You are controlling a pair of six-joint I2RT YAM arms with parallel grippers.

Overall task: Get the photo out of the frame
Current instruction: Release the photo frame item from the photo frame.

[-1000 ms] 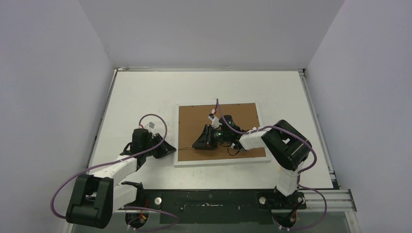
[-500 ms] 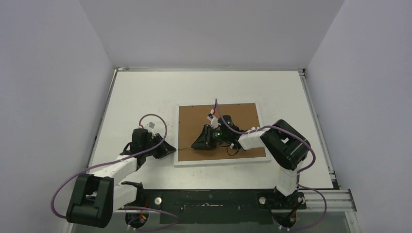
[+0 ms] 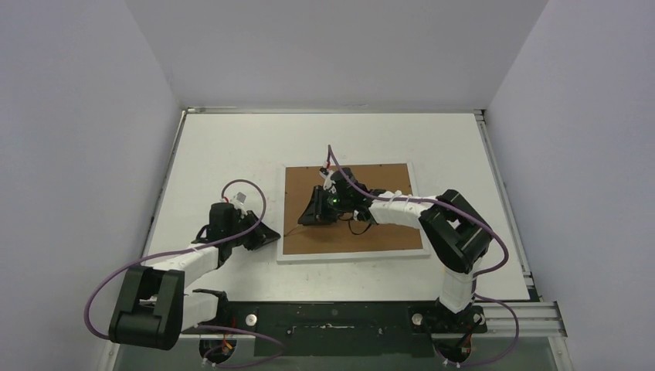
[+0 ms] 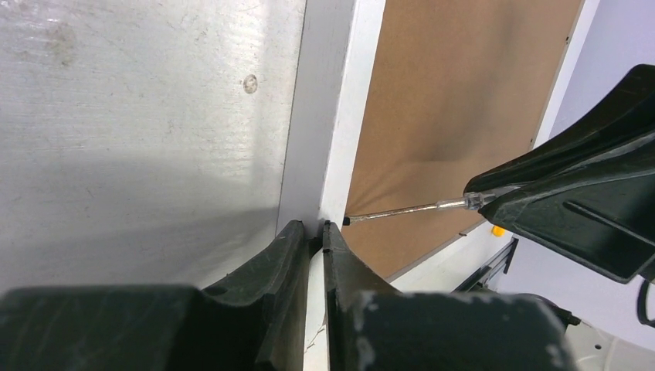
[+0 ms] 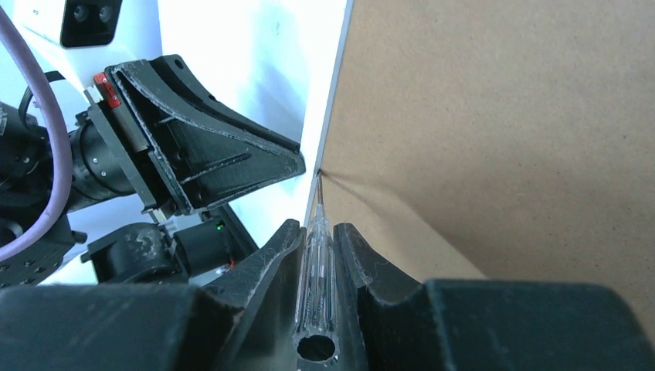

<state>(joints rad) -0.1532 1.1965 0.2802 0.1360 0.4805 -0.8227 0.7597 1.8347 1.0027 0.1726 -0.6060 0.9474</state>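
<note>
The frame (image 3: 351, 257) lies back-up on the table (image 3: 232, 147), brown backing board (image 3: 378, 232) showing; I can't see the photo. My left gripper (image 4: 315, 232) pinches the frame's left white border. My right gripper (image 5: 318, 232) clamps a clear-handled screwdriver (image 5: 317, 270), its tip at the board's left edge.

Robot lab cell: bare white walls (image 3: 324, 46) around a white table (image 3: 232, 147), black mounting plate (image 3: 332, 318).
</note>
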